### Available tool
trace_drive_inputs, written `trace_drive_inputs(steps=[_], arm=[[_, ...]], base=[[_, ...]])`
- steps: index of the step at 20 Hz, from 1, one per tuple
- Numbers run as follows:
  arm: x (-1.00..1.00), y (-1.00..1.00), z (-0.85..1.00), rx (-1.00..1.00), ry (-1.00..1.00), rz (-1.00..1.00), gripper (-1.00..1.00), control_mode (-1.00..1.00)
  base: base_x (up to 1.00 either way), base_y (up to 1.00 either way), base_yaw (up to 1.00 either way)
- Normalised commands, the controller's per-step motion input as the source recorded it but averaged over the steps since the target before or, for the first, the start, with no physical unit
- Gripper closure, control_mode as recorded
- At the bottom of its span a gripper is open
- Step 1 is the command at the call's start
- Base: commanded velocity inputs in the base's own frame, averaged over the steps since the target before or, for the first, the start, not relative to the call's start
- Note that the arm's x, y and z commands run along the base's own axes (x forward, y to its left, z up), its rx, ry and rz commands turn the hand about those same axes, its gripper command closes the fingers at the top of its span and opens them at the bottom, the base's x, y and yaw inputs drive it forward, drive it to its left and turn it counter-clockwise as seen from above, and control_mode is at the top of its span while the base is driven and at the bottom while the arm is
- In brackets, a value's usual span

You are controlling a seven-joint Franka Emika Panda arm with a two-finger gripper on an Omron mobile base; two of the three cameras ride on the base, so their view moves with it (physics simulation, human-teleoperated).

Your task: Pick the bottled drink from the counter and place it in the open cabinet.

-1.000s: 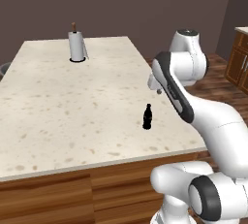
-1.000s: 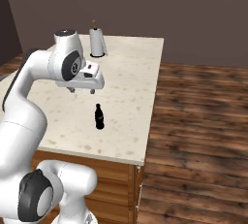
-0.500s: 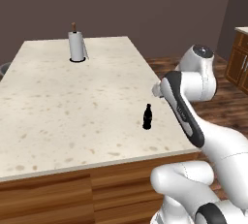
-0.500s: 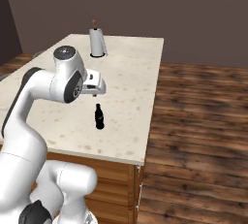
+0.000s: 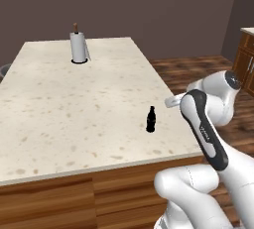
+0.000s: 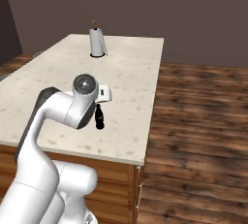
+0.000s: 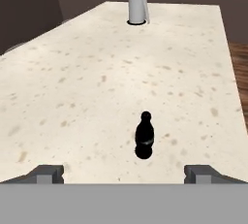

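Bottled drink (image 7: 144, 141) upright on table (image 7: 97, 82), straight ahead of gripper (image 7: 124, 172), slightly right of centre; jaws wide apart, empty.

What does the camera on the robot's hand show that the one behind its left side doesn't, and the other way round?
Hand view alone: the gripper, its two dark fingertips spread wide, aimed at the bottle.

Left base view alone: the white arm and the counter's brown wood base.

Both: the upright bottled drink, the paper towel roll and the speckled counter.
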Motion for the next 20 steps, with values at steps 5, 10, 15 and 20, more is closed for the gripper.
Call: trace_drive_inputs(steps=[5, 10, 15, 20], arm=[[0.00, -0.14, -0.02, 0.08, -0.06, 0.14, -1.00, -1.00], [0.01, -0.04, -0.20, 0.03, -0.07, 0.12, -1.00, -1.00], [0.09, -0.10, -0.44, 0.02, -0.13, 0.13, -1.00, -1.00], [0.11, -0.01, -0.54, 0.00, -0.12, 0.12, -1.00, -1.00]], base=[[0.00, 0.00, 0.00], [0.00, 0.00, 0.00], [0.00, 0.00, 0.00], [0.00, 0.00, 0.00]])
